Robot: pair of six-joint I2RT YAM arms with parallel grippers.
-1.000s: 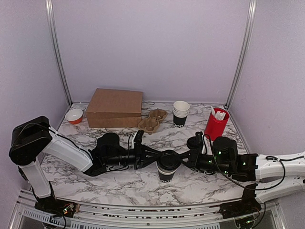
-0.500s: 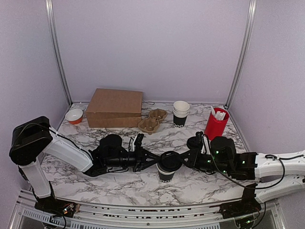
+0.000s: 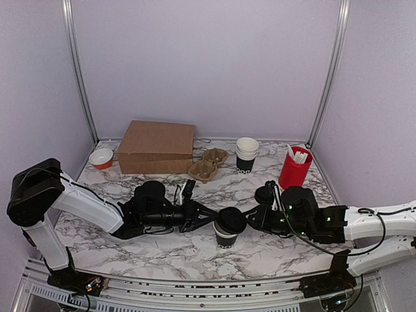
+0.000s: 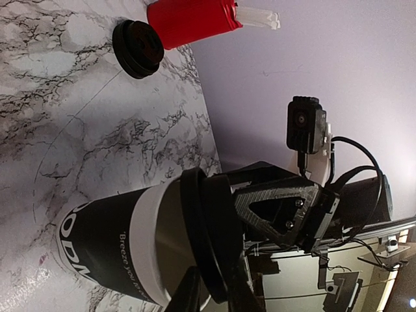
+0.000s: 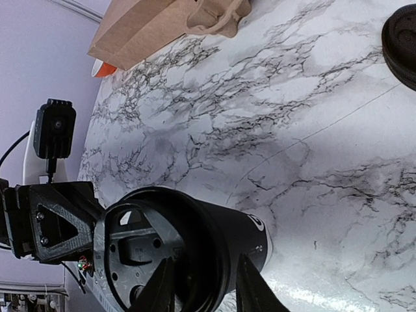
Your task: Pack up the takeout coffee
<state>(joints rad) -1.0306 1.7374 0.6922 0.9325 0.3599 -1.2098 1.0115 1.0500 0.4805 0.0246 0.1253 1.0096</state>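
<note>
A marble-patterned table fills the scene, walled in by pale lilac panels. My two arms lie low across its near half, reaching toward each other from either side. At the back left sits a flat brown cardboard box. At the back right stands a red tub holding white sticks. Between them are a brown pulp cup tray, just beside the box, and a short stack of cups with white rims. A small white and orange bowl sits left of the box. A few spare black lids lie stacked near my right wrist.

The coffee cup, black with white print, stands upright on the table near the front middle, between my two grippers. Its black lid rests on the rim at a tilt, not pressed down; my left wrist camera shows a strip of the white inside under one edge.

My left gripper has its fingers drawn close, pinching the lid's edge. My right gripper has its fingers apart, one on each side of the lid's rim and the cup's top. I cannot tell whether they press on it.
</note>
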